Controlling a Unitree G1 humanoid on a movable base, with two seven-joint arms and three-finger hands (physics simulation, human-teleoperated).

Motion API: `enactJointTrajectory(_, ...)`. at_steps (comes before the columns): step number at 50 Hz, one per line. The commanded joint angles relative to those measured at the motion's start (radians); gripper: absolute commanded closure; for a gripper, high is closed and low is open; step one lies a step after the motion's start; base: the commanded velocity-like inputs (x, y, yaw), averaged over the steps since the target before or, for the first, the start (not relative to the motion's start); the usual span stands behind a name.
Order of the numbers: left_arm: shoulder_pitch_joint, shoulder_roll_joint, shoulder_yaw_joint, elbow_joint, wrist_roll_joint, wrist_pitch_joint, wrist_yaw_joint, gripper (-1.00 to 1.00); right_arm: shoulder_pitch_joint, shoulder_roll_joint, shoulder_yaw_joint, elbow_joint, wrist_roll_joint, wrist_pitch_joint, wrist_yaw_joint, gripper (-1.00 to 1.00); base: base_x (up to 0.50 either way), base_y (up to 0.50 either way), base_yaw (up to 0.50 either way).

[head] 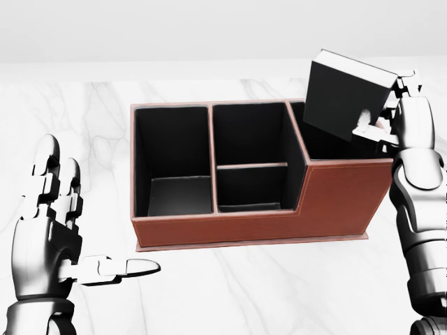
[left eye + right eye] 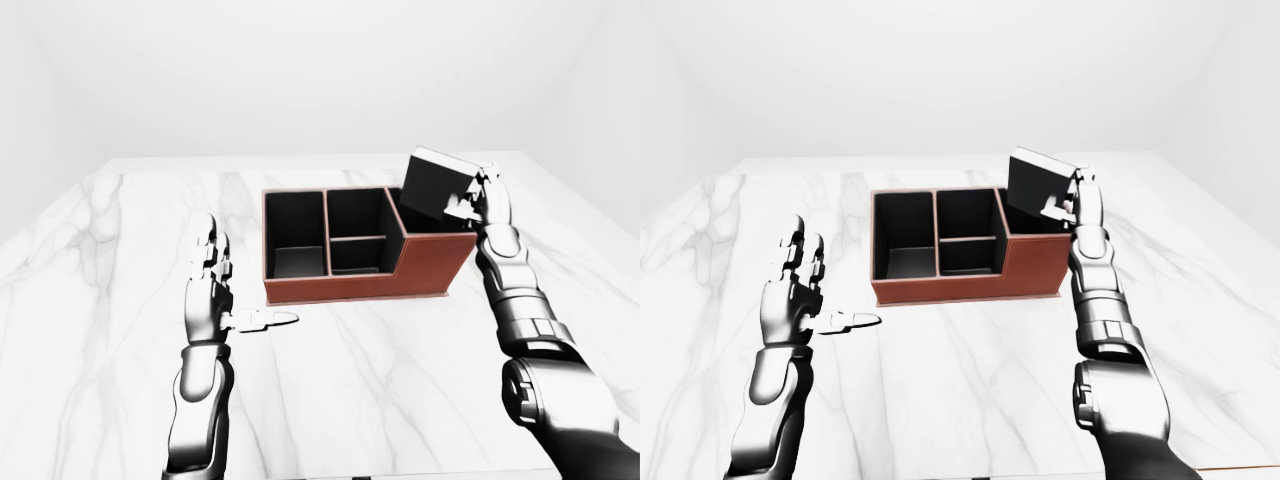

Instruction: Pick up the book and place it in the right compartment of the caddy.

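Black hardcover book tilted over right compartment of brown leather caddy, right hand fingers clamped on it, left hand fingers spread wide, white marble worktop, no legible writing.

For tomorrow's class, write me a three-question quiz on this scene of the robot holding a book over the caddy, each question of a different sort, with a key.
1. True or false: the book lies flat on the marble table.
2. Which hand holds the book? A) left hand B) right hand C) both
3. Fill in: the book hangs tilted above the caddy's ____ compartment, as the head view shows it.

Key: 1. False, it is held in the air. 2. B; the left hand's fingers are spread and empty. 3. right
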Motion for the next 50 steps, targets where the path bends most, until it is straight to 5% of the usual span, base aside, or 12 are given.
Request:
enactJointTrajectory(1, -0.002, -0.003, -0.004, 0.043, 0.003, -0.008, -0.013, -1.00, -0.072, -0.010, -0.015, 0.134, 0.020, 0.000, -0.013, 1.00, 0.00, 0.00, 0.00)
enactJointTrajectory(50, -0.002, -0.003, -0.003, 0.043, 0.003, -0.008, -0.013, -1.00, -0.231, -0.019, -0.005, 0.382, -0.034, 0.000, -0.038, 1.00, 0.00, 0.00, 0.00)
